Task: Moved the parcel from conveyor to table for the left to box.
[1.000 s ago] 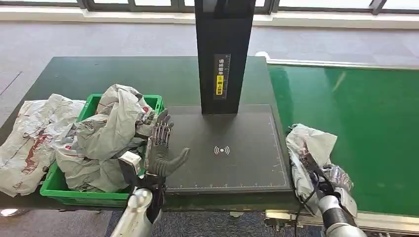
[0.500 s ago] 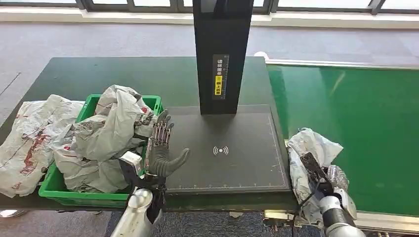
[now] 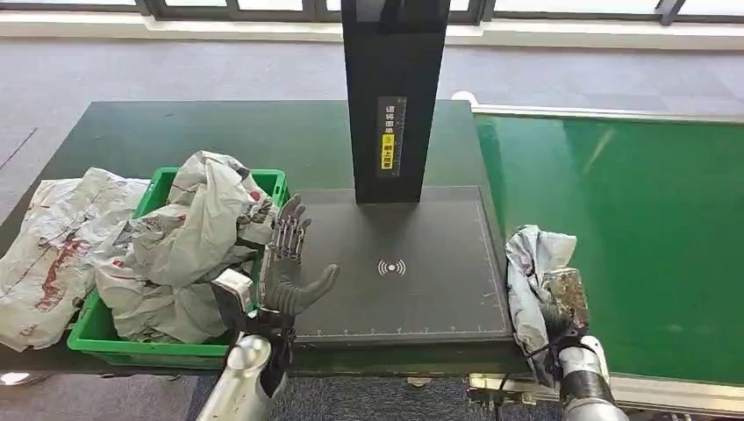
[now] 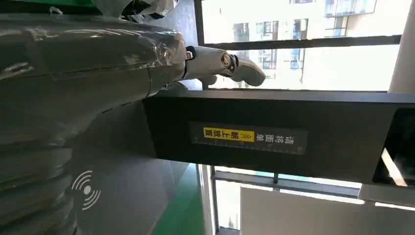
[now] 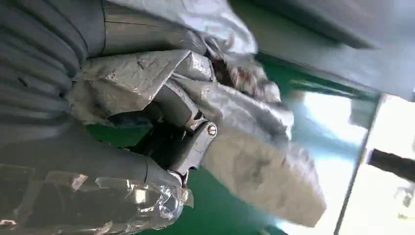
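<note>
The parcel (image 3: 531, 276), a crumpled grey plastic bag, was at the lower right of the head view. It sat at the left edge of the green conveyor (image 3: 640, 228), just beside the dark table (image 3: 219, 140). The right hand (image 3: 561, 303) was grasping it from below, with its fingers (image 5: 188, 142) wrapped into the grey folds. In the right wrist view the parcel (image 5: 254, 137) looked blurry and wrinkled, with some reddish marks on it.

To the left of the parcel lay a flat black scanner pad (image 3: 412, 281) with a small white wave sign. A tall black post (image 3: 395, 96) stood at the back of the pad, with a yellow and white label on it.

The left hand (image 3: 285, 259) was near the lower middle of the head view, over the left edge of the pad. It was released, holding nothing, with its fingers spread and pointing up and its thumb (image 4: 230, 66) sticking out.

Just left of that hand was a green bin (image 3: 167, 351) piled with more grey bags (image 3: 189, 246). One more grey bag (image 3: 53, 254) lay on the table at the far left.
</note>
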Controlling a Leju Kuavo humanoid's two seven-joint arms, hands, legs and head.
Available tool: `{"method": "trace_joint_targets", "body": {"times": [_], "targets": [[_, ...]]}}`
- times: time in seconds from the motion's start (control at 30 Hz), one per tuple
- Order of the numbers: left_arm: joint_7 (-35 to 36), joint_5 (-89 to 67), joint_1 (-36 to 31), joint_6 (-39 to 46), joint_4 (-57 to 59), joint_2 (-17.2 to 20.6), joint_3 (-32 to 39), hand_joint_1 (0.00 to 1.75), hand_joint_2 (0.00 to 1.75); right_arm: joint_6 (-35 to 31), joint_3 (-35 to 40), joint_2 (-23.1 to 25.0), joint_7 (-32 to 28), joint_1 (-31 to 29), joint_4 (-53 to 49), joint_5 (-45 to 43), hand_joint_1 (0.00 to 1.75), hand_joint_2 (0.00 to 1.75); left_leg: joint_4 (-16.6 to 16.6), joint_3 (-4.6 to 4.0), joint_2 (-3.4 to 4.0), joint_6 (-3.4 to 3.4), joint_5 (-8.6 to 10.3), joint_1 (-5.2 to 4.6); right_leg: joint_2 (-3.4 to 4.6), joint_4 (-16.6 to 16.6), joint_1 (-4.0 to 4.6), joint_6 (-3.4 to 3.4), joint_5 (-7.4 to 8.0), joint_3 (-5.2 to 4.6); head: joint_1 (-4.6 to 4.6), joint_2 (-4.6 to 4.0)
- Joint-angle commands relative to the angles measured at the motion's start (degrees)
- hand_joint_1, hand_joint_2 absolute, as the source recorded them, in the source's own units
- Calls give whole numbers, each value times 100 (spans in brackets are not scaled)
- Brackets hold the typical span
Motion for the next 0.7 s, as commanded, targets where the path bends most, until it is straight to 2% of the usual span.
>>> {"method": "trace_joint_targets", "body": {"times": [0.03,0.23,0.7], "targets": [[22,-12,185,-175,220,-282,138,0,175,330,2067,466,11,696,-2423,-2094,175,175,-5,6,11,1,-5,-5,10,-1,-5,-1,-3,-2,0,2],[22,-42,140,-260,222,-282,272,0,175,246,2892,629,11,852,-3189,-2446,175,175,-8,-2,19,-1,-6,-3,18,1,-5,-5,-5,-14,0,2],[22,-42,140,-260,222,-282,272,0,175,246,2892,629,11,852,-3189,-2446,175,175,-11,9,5,1,-8,-4,4,-7,-7,-5,-10,5,0,0]]}}
